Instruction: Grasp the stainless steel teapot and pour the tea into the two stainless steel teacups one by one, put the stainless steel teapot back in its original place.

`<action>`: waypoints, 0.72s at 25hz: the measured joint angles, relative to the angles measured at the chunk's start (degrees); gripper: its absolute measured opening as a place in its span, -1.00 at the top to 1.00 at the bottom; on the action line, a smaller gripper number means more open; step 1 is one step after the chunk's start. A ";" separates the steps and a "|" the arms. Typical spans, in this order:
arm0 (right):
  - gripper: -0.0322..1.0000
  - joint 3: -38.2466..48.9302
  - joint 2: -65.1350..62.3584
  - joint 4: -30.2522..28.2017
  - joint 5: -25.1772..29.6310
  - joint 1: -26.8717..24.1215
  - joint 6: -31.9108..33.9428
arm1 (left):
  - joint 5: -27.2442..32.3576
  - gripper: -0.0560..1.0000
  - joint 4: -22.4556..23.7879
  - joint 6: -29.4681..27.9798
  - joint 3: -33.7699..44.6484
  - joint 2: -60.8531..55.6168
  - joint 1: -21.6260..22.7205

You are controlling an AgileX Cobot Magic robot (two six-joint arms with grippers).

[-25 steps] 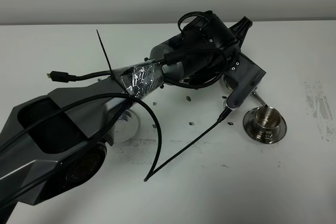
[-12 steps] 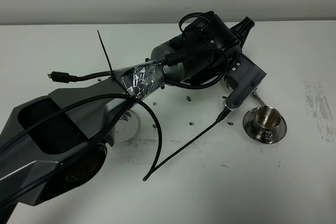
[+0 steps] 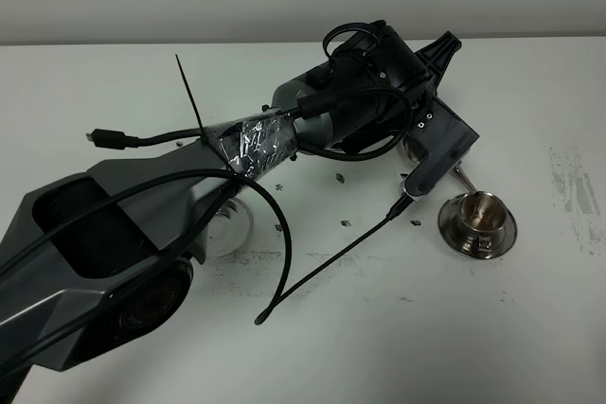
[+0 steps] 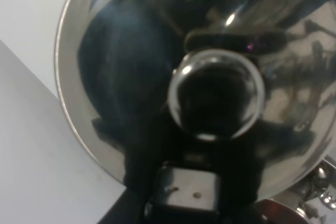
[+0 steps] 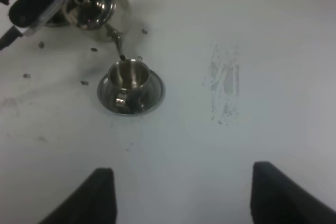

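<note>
The stainless steel teapot (image 5: 97, 3) hangs tilted over the table, its thin spout (image 5: 118, 43) just above one stainless steel teacup (image 5: 128, 74) on its saucer (image 5: 131, 98). In the left wrist view the teapot's lid (image 4: 121, 77) and knob (image 4: 215, 95) fill the picture. My left gripper (image 3: 423, 131) is shut on the teapot, which the wrist mostly hides in the high view; only the spout (image 3: 464, 177) and the teacup (image 3: 478, 215) show there. My right gripper (image 5: 194, 198) hovers open, well short of the cup. A second teacup and the original place cannot be made out.
A round shiny steel piece (image 3: 232, 226) lies half hidden under my left arm; I cannot tell what it is. A loose black cable (image 3: 331, 257) trails over the table. Dark specks lie around the cup, and a grey scuff (image 5: 226, 85) sits to its right.
The left wrist has turned slightly and the loose cable's end has slid a little to the left. The teacup has stayed put.
</note>
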 joint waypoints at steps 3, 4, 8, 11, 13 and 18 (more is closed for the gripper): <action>-0.14 0.00 0.00 0.00 0.00 0.00 0.00 | -0.31 0.55 0.05 0.36 0.00 0.00 0.00; -0.14 0.00 0.00 0.00 0.00 0.00 0.00 | -0.49 0.55 0.05 0.41 0.00 0.00 0.00; -0.14 0.00 0.00 0.00 0.00 0.00 0.00 | -0.63 0.55 0.05 1.32 0.00 0.00 -0.12; -0.14 0.00 0.00 0.00 0.00 0.00 0.00 | -0.90 0.55 0.05 1.59 0.00 0.00 -0.12; -0.14 0.00 0.00 0.00 0.00 0.00 0.00 | -1.02 0.55 0.05 1.74 0.00 0.00 -0.12; -0.14 0.00 0.00 0.00 0.00 0.00 0.00 | -1.03 0.55 0.11 1.92 0.00 0.00 -0.12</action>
